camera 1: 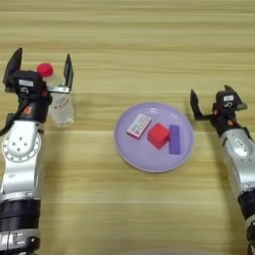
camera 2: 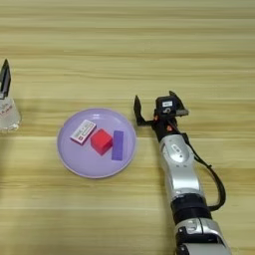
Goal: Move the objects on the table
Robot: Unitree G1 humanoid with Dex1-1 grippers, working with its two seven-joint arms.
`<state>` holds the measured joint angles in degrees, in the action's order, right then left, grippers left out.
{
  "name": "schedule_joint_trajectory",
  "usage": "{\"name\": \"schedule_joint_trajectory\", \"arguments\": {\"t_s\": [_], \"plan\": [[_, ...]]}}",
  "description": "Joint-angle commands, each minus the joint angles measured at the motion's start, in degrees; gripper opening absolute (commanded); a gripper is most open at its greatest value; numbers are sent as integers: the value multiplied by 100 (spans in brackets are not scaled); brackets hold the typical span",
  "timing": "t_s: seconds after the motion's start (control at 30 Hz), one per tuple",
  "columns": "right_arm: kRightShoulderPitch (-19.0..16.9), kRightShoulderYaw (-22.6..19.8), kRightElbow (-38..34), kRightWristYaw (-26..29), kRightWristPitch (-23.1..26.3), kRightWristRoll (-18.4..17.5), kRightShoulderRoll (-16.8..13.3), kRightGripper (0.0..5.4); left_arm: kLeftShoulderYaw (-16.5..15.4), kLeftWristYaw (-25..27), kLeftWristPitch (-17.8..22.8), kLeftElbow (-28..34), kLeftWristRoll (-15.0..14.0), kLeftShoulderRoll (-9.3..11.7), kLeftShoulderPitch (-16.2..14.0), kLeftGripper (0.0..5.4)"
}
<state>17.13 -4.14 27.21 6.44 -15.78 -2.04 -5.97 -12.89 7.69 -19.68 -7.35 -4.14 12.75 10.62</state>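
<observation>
**Desk editor:** What was in hand?

**Photographer:** The left gripper [camera 1: 42,67] stood at the desk's [camera 1: 149,30] left side, jaws spread wide either side of the clear plastic bottle [camera 1: 60,102], red cap between them, apparently not clamped. The bottle stood well left of the lilac plate [camera 1: 130,152].

**Desk editor:** And the rest?

**Photographer:** On the plate lay the white box with red print [camera 1: 138,125], the red cube [camera 1: 158,135] touching a purple block [camera 1: 174,139]. The right gripper [camera 2: 154,107] waited just beside the plate's right rim, jaws open and empty.

**Desk editor:** Next move?

**Photographer:** Probably closing squarely on the bottle without tipping it.
</observation>
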Motion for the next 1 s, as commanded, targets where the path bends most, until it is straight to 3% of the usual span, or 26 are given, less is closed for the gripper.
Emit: {"name": "schedule_joint_trajectory", "arguments": {"t_s": [0.03,0.33,0.77,1.0], "plan": [[126,-61,55,-61,-61,-10,-29,537,-64,-26,-79,-467,-40,94,225,540],[260,-440,73,-214,-127,-132,-284,537,16,294,-4,-839,-399,-4,320,540],[230,-438,38,-218,-130,-111,-270,537,28,318,-95,-1447,-338,6,506,540],[229,-428,46,-204,-132,-112,-264,537,40,321,-59,-2076,-270,81,744,540]]}}
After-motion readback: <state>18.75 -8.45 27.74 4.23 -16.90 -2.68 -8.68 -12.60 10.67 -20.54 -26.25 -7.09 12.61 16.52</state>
